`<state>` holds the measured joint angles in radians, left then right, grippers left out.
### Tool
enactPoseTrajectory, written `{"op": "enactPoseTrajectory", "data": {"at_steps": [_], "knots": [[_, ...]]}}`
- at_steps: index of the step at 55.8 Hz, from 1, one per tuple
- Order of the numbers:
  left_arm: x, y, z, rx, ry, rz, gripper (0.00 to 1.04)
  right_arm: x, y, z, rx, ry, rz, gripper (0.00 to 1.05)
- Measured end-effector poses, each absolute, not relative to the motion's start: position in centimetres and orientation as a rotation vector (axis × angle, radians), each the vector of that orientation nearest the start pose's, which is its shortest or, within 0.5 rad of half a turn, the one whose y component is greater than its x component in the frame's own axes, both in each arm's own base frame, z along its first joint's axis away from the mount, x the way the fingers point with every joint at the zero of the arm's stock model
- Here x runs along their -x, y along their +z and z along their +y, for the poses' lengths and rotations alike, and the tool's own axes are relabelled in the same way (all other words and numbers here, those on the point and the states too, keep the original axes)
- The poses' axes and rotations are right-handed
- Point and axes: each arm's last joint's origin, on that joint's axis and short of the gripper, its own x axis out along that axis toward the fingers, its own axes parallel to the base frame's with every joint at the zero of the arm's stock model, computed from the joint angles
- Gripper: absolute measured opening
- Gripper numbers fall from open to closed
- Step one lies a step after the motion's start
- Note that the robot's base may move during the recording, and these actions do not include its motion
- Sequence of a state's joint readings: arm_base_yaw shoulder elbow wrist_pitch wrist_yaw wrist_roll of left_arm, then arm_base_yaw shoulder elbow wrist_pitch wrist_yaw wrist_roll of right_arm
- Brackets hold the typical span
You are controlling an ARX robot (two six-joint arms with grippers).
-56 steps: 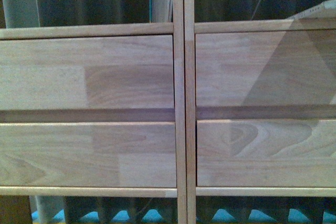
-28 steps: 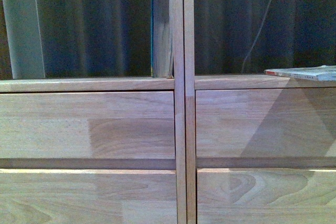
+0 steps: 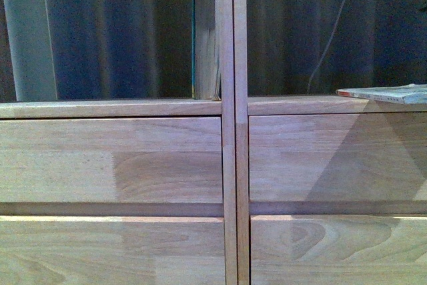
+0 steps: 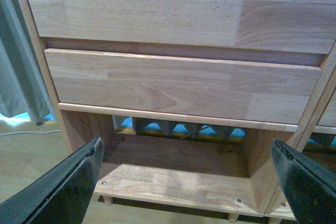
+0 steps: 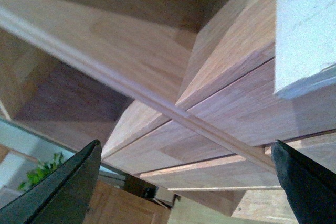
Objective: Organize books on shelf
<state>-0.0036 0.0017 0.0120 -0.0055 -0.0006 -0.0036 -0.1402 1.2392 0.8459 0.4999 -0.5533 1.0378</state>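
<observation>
Front view: the shelf [image 3: 228, 165] fills the frame, its drawer fronts [image 3: 113, 161] nearest. The book [image 3: 387, 93] lies flat on the shelf's board above the right-hand drawers; a dark curtain [image 3: 120, 31] hangs behind the open cubbies. The left gripper [image 4: 186, 142] faces the shelf's bottom cubby, fingers spread wide, empty; the right gripper [image 5: 186, 144] tilts up toward the shelf's drawers, likewise spread and empty.

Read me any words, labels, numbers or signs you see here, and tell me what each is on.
Book: coloured print along its edge, too small to read in the front view.
Its cover, right wrist view: greenish print, too blurred to read.
Shelf: plain wood, no text.
Nothing legible to quote.
</observation>
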Motion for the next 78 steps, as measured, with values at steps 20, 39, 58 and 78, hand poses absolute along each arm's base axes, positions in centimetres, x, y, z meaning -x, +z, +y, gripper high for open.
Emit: {"op": "enactPoseTrajectory", "data": {"at_steps": [20, 39, 58, 78], "knots": [[-9.7, 16.7, 0.0, 0.004, -0.003, -0.005, 0.97, -32.1, 30.8, -3.7, -1.175, 0.271, 0.176, 0.98], [-9.7, 16.7, 0.0, 0.004, -0.003, -0.005, 0.97, -32.0, 30.1, -5.7, -1.212, 0.226, 0.152, 0.98], [-9.7, 16.7, 0.0, 0.004, -0.003, -0.005, 0.97, -35.2, 32.2, -7.6, -1.246, 0.118, 0.095, 0.98], [-9.7, 16.7, 0.0, 0.004, -0.003, -0.005, 0.97, -35.3, 31.9, -7.8, -1.251, 0.107, 0.105, 0.51]]}}
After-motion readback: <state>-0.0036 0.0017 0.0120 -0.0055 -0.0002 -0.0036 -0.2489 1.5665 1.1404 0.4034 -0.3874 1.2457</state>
